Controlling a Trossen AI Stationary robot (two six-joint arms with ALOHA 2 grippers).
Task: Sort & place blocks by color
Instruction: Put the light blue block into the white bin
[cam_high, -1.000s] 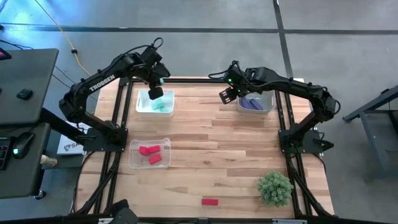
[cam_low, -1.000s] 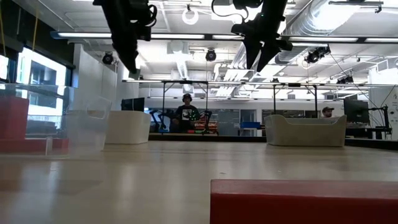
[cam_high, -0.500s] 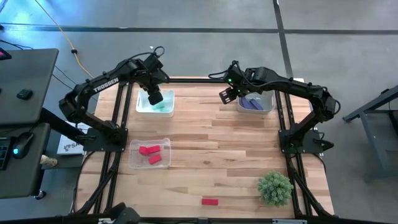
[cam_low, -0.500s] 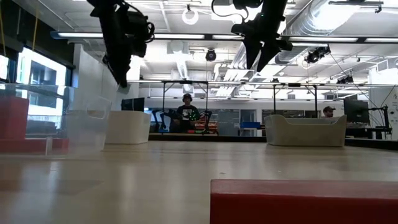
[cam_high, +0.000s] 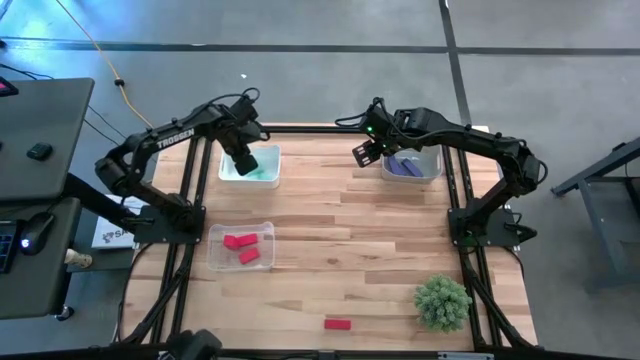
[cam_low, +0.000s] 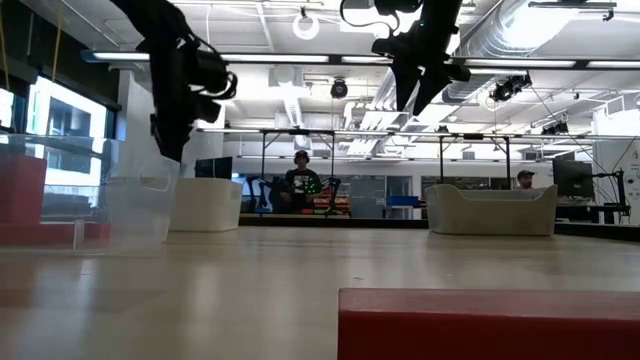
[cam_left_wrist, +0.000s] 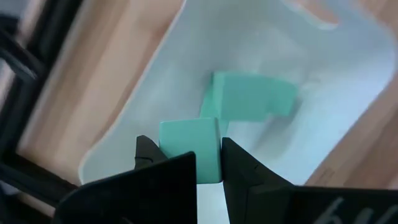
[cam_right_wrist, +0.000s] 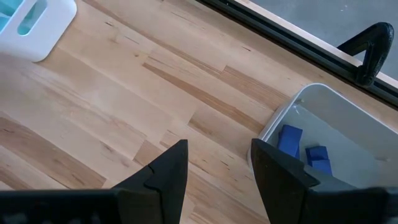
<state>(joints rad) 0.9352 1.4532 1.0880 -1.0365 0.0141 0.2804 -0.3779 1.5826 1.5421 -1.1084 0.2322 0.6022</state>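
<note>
My left gripper (cam_high: 243, 160) hangs over the white tray (cam_high: 265, 173) at the far left, shut on a teal block (cam_left_wrist: 186, 140). More teal blocks (cam_left_wrist: 249, 96) lie on the tray's floor. My right gripper (cam_high: 363, 155) waits open in the air beside the far-right tray (cam_high: 425, 168), which holds purple blocks (cam_right_wrist: 305, 149). Nothing is between its fingers. Three red blocks (cam_high: 240, 247) lie in a clear tray (cam_high: 215, 260) near the left edge. One red block (cam_high: 337, 324) lies on the table near the front edge. My left gripper pinches the teal block by two opposite sides (cam_left_wrist: 211, 155) between its two fingers. The fingers come from above, pointing down. The block hangs clear above the tray's floor, and its free end sticks out beyond the fingertips.
A spiky green ball plant (cam_high: 442, 302) stands at the near right. Black frame rails run along the table's left and right sides. The middle of the wooden table (cam_high: 340, 240) is bare. In the low view the loose red block (cam_low: 490, 325) fills the foreground.
My left gripper has sunk toward the teal tray with the teal block and shifted a little toward the table's left edge, rolling slightly. The block stays in its hold. My right gripper has kept still.
</note>
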